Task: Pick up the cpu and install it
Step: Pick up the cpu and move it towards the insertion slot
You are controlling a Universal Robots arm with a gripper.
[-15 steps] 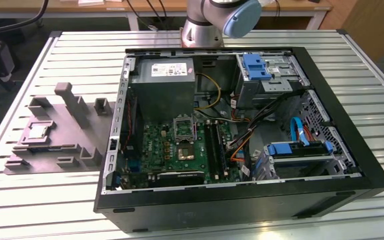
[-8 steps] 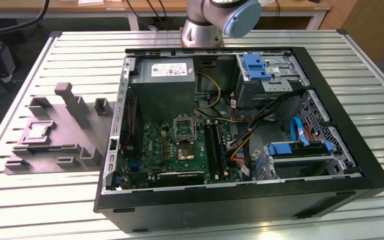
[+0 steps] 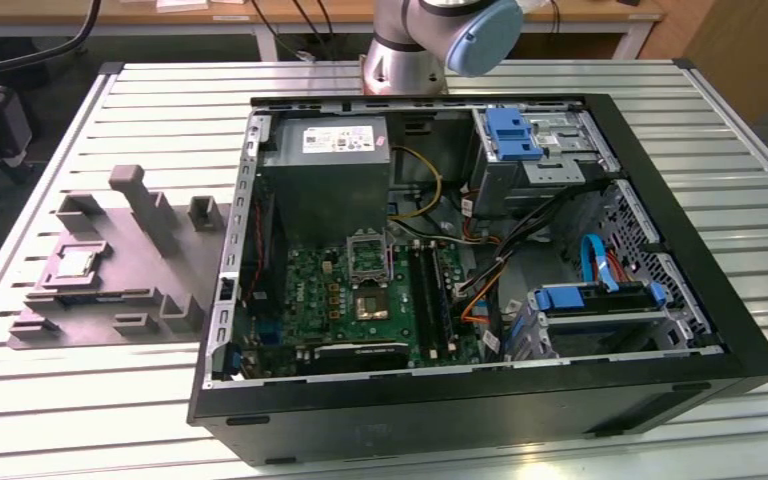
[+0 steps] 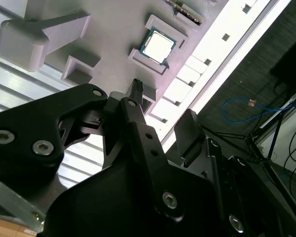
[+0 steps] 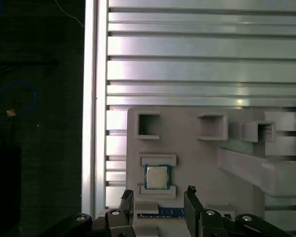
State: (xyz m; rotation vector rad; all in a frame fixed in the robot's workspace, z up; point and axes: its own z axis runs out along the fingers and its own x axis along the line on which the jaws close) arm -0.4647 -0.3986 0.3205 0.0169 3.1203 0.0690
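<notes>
Item one, along the exterior view's left edge of the slatted metal table [image 3: 91, 420]: a grey moulded fixture [image 3: 104, 300] with upright blocks. I logged the cpu [image 3: 77, 262] lying flat in a shallow pocket on it, silver top up, toward the table's left edge and well apart from the computer. Item two, centre to right of the table: an open black computer case [image 3: 491, 410] on its side. Inside it I noted a green motherboard [image 3: 317, 290] with a dark socket frame [image 3: 367, 255] raised open, a grey power supply [image 3: 328, 170] toward the far edge, and a blue drive latch [image 3: 511, 135] further right. Item three, at the table's far edge: the base of the arm [image 3: 418, 40]. Item four, in both wrist views: the gripper [image 5: 159, 193] [image 4: 163, 100] hovered over the fixture [image 5: 197, 163] [image 4: 113, 29] with its black fingers [image 5: 190, 191] partly open and nothing between them. The cpu [image 5: 157, 177] [image 4: 158, 45] sat untouched between two raised lips of its pocket, just beyond the fingertips. A narrow blue-green board strip [image 5: 160, 213] lay in the fixture beside that pocket.
</notes>
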